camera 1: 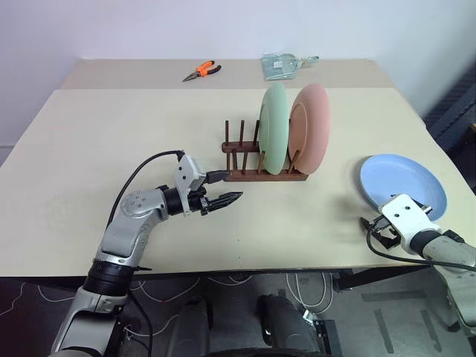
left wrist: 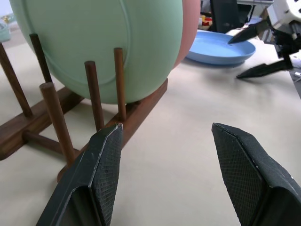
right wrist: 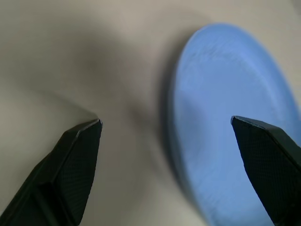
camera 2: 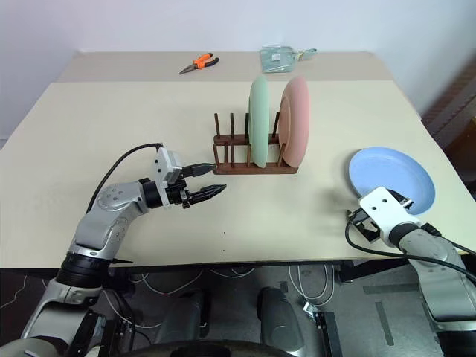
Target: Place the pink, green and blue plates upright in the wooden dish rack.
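Nearest the camera, at the front right corner of the table (camera 1: 111,141), the right gripper (right wrist: 167,127) hangs with its two black fingers spread wide and nothing between them; in its wrist view one fingertip sits over bare tabletop and the other over the blue plate (camera 1: 403,184), with no contact visible. That plate is light blue, round and shallow, and lies flat close to the right edge, well apart from the wooden dish rack (camera 1: 264,172). The left gripper (left wrist: 164,141) hovers low over the table toward the front, just beside the rack's left end, pointing level at it; its fingers stand well apart and hold nothing, and whether the near one touches the rack's base bar cannot be told. The rack is dark brown, with thin upright pegs rising from two parallel base bars, and stands around the middle of the table. Two plates stand upright in its right-hand slots: the green plate (camera 1: 274,128), pale mint, and just beside it on the right the pink plate (camera 1: 312,126), salmon coloured. The pegs at the rack's left end carry nothing. Orange-handled pliers (camera 1: 201,71) and a translucent teal dustpan lie near the far edge.
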